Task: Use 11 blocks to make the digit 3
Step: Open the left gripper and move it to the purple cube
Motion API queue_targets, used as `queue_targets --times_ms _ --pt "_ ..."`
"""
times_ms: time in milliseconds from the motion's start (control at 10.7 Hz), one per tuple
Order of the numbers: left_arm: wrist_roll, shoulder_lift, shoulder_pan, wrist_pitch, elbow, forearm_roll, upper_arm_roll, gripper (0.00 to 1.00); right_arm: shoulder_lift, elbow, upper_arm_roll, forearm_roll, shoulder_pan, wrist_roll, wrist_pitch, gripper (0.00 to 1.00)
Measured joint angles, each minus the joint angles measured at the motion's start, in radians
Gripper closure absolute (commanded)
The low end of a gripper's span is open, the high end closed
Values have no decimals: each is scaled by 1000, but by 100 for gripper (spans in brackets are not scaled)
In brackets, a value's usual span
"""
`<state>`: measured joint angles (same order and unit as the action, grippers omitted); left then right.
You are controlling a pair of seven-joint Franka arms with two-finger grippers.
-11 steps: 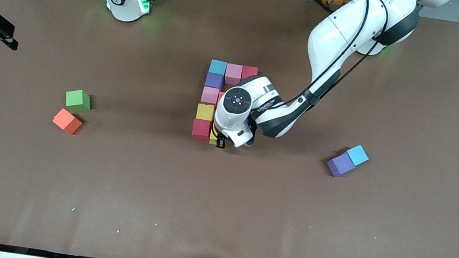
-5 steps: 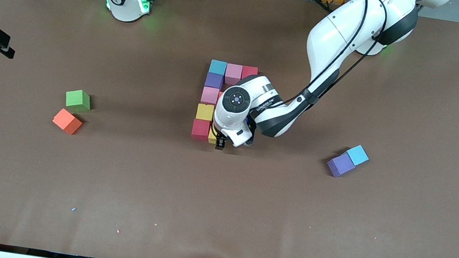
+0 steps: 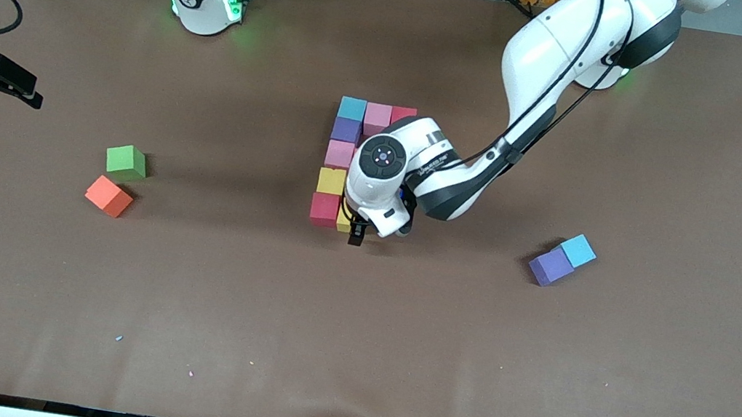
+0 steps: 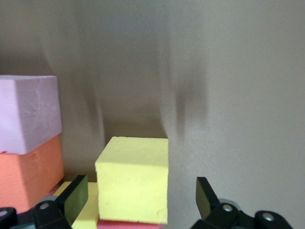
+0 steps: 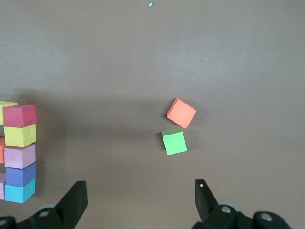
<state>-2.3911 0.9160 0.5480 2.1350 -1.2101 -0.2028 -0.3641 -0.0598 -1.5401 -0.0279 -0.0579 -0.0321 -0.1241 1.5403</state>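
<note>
Step in hand, as I read it: the left gripper is letting go of a small matte yellow foam cube at the row of the digit 3 that lies nearest the front cam. To do it well: lift straight up, no sideways drag, so the fingers don't catch the cube or nudge the red foam cube touching it. Foam is light and will shift w/ any brush. Check the cube sits flush w/ its neighbours before going for the next one.

Figure so far: one column of light blue, purple, pink, yellow, red cubes running toward the front cam, plus a pink cube and a red cube along the farthest row; an orange foam cube sits in the middle row, mostly hidden under the left wrist in front view. Loose ones left, by my count: an orange cube toward the right arm's end, beside a green foam cube (not wanted), and a purple cube touching a light blue cube toward the left arm's end.

Claws: left one is wide, fingers standing clear on both sides of the yellow cube, no contact seen, holds nothing. Right gripper is wide too, empty, waiting over the table's edge at the right arm's end.
</note>
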Motion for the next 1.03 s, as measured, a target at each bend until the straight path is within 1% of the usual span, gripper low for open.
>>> queue_targets --times_ms 187,374,561,749,1029 --pt "99 -60 -29 -90 2 19 -11 0 3 0 2 0 0 0 0 0" --pt "238 -108 -91 -188 -3 31 -24 0 5 0 2 0 1 0 -1 0" --pt "340 -135 -152 -241 -33 34 -26 0 5 0 2 0 1 0 -4 0" --pt "410 -185 -224 -248 -117 35 -27 0 7 0 2 0 1 0 -14 0" --pt "420 -313 -381 -255 -267 77 -34 0 11 0 2 0 0 0 -16 0"
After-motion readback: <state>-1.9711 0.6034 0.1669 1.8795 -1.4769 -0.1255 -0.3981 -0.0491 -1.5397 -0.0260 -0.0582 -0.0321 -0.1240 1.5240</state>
